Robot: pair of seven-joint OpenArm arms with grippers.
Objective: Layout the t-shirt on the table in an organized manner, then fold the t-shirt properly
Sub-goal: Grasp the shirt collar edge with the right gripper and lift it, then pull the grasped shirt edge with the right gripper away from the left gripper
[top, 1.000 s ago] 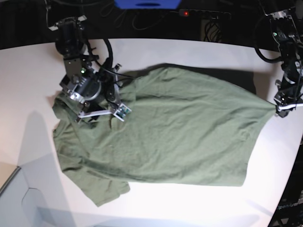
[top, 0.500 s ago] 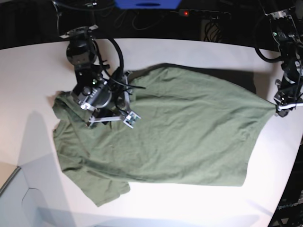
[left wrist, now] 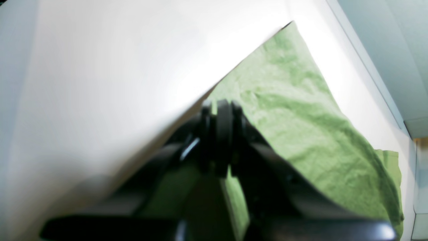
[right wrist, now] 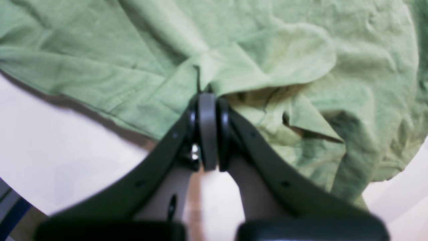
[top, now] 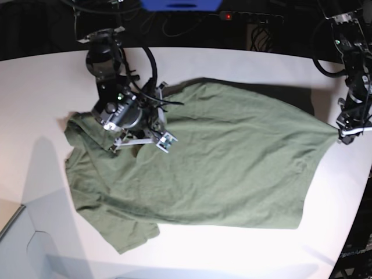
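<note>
One olive t-shirt (top: 221, 168) lies spread, wrinkled, across your white tabletop (top: 35, 104). Your left tool (top: 344, 135) pinches its corner at the tabletop's edge; your right tool (right wrist: 207, 100) is closed on bunched fabric. Dark surroundings, cables and a power strip (top: 250, 17) lie behind.

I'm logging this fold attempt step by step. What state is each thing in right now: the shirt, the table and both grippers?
Olive-green cotton t-shirt: spread on the table but wrinkled, bunched near the right gripper, one corner pulled taut by the left gripper.
White curved-edge table: bears the shirt; bare around it.
Left gripper: shut on the t-shirt's corner.
Right gripper: shut, pinching a fold of the t-shirt.
</note>
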